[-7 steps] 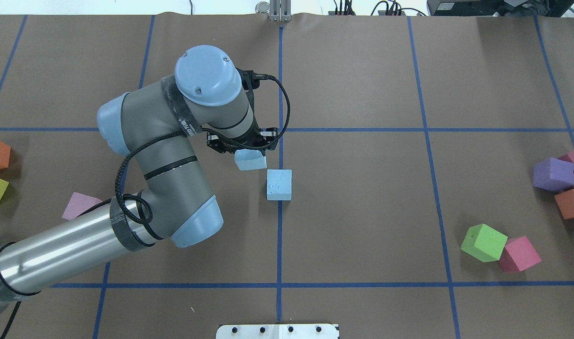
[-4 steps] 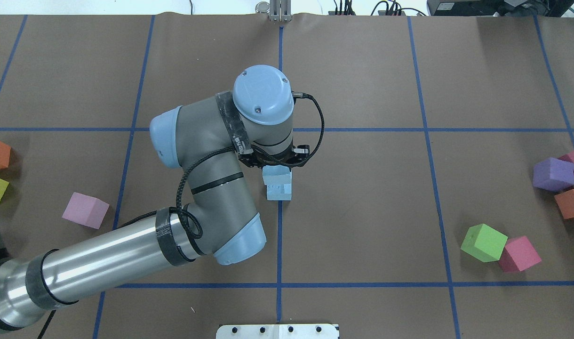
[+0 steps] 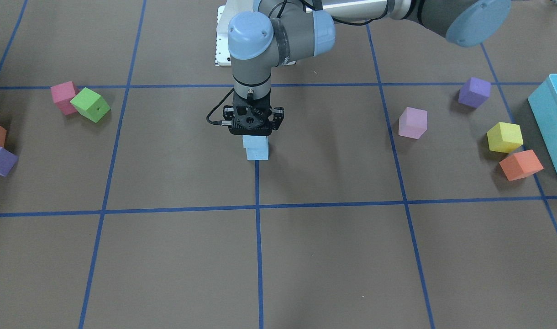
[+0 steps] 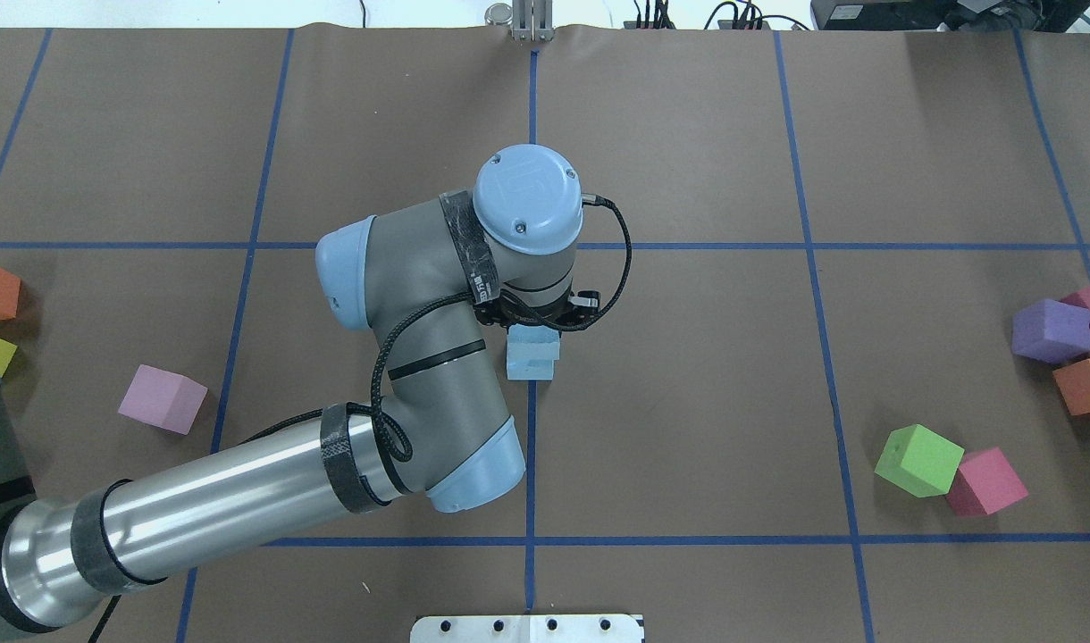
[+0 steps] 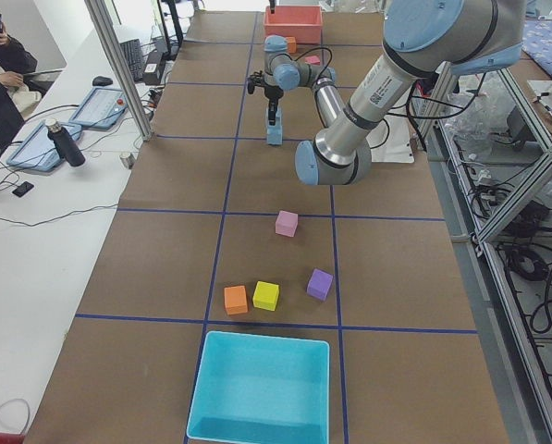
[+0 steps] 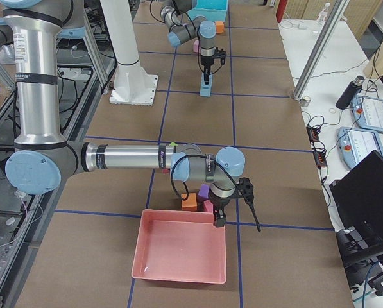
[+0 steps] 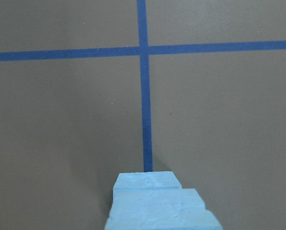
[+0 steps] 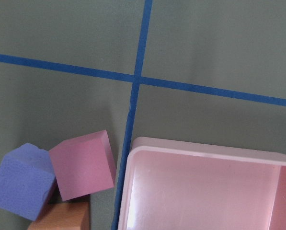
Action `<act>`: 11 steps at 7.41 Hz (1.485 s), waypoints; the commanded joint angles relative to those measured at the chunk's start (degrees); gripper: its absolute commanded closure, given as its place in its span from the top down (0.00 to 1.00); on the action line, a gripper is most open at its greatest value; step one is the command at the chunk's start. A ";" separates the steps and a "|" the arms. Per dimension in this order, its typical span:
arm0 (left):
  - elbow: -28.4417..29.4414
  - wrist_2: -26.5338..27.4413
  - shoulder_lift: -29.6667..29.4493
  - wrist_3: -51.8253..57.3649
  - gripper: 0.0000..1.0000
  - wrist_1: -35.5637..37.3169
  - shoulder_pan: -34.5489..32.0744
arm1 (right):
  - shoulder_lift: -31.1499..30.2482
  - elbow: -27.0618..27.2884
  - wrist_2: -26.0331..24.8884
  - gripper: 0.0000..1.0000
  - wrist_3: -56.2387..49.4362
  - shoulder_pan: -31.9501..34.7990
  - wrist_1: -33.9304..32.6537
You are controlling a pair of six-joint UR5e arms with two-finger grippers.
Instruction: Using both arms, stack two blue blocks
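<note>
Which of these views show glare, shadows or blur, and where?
Overhead view: a bright glare streak runs along the left arm's silver tube. Front-facing view: even light, soft shadow beside the green cube. Left wrist view: the blue blocks at the bottom edge look slightly soft, the tape lines crisp. Right wrist view: a faint sheen inside the pink tray.

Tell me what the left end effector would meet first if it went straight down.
Likely the lower blue block; the left end effector holds the upper blue block right above it.
</note>
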 commanded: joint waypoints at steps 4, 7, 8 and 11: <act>0.46 -0.34 0.52 -0.54 0.05 -0.66 -0.32 | -0.04 -0.13 0.01 1.00 0.00 0.00 0.05; 0.55 -0.34 1.05 -0.63 0.14 -0.93 -0.14 | -0.04 -0.31 0.01 1.00 0.09 0.00 0.05; 0.46 -0.43 1.14 -0.63 0.17 -0.93 -0.14 | -0.04 -0.31 -0.08 1.00 0.00 0.00 0.05; 0.37 -0.43 1.05 -0.63 0.17 -0.93 -0.06 | 0.05 -0.31 0.01 1.00 0.09 0.00 0.14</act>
